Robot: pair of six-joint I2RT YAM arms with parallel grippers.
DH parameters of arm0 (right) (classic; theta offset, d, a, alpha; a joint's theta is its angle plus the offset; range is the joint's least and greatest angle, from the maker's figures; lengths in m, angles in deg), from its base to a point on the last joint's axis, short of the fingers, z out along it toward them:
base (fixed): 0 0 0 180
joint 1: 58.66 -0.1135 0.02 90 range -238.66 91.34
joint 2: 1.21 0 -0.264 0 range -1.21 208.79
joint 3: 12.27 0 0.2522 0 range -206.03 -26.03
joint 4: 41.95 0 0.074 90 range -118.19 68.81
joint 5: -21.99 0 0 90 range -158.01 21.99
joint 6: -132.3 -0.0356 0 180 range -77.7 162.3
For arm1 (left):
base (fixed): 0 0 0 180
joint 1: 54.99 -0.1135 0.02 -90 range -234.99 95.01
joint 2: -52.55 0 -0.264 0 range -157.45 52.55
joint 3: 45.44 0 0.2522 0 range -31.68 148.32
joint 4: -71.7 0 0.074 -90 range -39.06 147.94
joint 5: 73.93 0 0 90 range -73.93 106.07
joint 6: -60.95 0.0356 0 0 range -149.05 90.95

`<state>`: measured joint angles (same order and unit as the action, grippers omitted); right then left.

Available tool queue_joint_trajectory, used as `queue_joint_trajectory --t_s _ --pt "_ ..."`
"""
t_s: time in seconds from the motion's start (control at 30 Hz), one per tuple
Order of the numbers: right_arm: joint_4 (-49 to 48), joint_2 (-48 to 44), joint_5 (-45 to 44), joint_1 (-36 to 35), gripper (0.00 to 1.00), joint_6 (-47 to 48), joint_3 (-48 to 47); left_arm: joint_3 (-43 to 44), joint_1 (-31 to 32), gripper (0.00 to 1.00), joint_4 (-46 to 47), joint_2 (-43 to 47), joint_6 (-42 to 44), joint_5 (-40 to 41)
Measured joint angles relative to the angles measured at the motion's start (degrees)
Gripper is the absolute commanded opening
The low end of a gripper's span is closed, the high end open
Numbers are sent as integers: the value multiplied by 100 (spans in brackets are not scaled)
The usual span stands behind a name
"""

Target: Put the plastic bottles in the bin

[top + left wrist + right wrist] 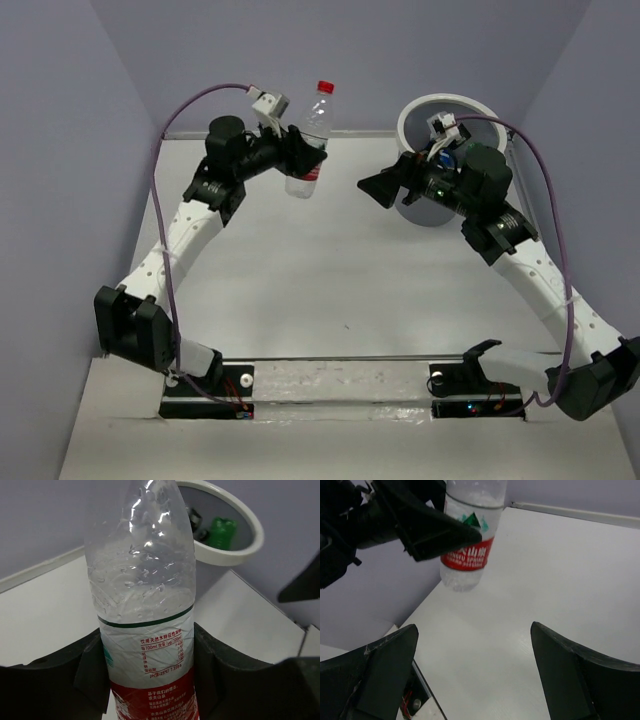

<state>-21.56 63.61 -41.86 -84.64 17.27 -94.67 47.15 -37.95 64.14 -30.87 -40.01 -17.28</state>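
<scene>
My left gripper (305,155) is shut on a clear plastic bottle (309,145) with a red cap and red label, held upright above the back middle of the table. The same bottle fills the left wrist view (142,610), clamped between the black fingers (87,672), and shows in the right wrist view (467,540). The bin (437,107), grey with a thick white rim, stands at the far right; a green bottle (222,531) lies inside it. My right gripper (378,188) is open and empty, just left of the bin, facing the held bottle.
The lilac walls enclose the white table (330,280) on the left, back and right. The arm bases and a black rail (340,395) sit at the near edge. A purple cable (545,190) loops over the right arm.
</scene>
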Motion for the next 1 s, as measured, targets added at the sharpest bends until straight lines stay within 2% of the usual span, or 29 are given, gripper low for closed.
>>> queue_joint_trajectory --t_s 0.2,0.4,0.57,0.73,0.77,0.8,0.87,0.9,1.0 --pt "-160 216 -20 0 100 -125 -96 -588 1132 45 302 199 -249 -136" --pt "-205 186 -306 0 100 -136 -98 -713 1906 45 365 153 -297 -24" --pt "-238 199 -564 -2 98 -166 -72 -710 2218 45 459 153 -177 105" --pt "-551 98 -822 -2 87 -352 238 -710 2437 46 466 153 -63 79" --pt "-629 76 -855 0 81 -420 297 -710 2476 46 470 153 -39 76" --pt "-645 72 -861 0 81 -444 299 -710 2498 46 472 153 -33 76" --pt "-758 74 -861 0 67 -527 302 -713 2538 47 490 157 -20 72" --pt "-804 72 -861 0 51 -527 302 -713 2542 48 514 166 -22 76" --pt "-885 55 -946 0 35 -610 304 -713 2553 55 509 260 -52 136"
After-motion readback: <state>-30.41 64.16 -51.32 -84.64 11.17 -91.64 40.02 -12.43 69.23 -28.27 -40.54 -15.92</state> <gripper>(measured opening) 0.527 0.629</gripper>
